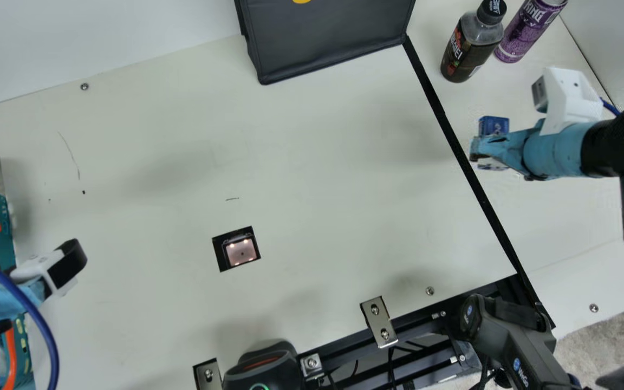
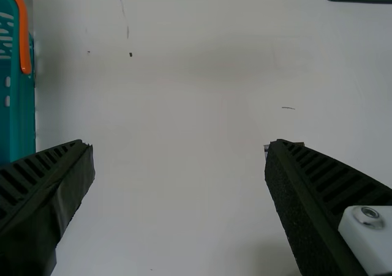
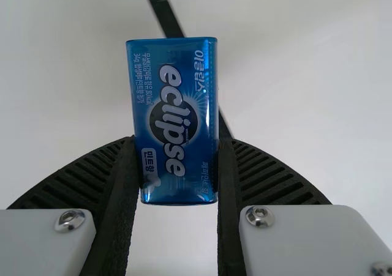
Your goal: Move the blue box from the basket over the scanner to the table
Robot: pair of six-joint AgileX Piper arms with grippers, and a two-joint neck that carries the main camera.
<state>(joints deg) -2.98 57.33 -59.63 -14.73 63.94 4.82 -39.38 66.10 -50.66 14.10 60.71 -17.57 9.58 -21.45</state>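
**Box (image 3: 174,120) sitting between our right-hand jaws**

From the main view, we are seeing the right gripper (image 1: 488,146) holding the blue box above the table's (image 1: 317,135) right-hand side, past the black strip (image 1: 453,130), with a dark bottle (image 1: 466,51) and a purple can (image 1: 526,32) standing nearby. The right wrist view is giving us the box's broad printed face and its contact with both fingers (image 3: 116,208). There we are pinching its long sides towards one end, while the other end is projecting beyond the fingertips. We are holding the box well clear of the table.

At the main view's left, we are holding the left gripper (image 1: 33,287) near the teal basket (image 1: 6,233) and its orange handles. The left wrist view is showing us its jaws standing wide apart, with bare tabletop between them. The main view is also giving us the lit scanner (image 1: 240,252), lying well apart from the blue box.
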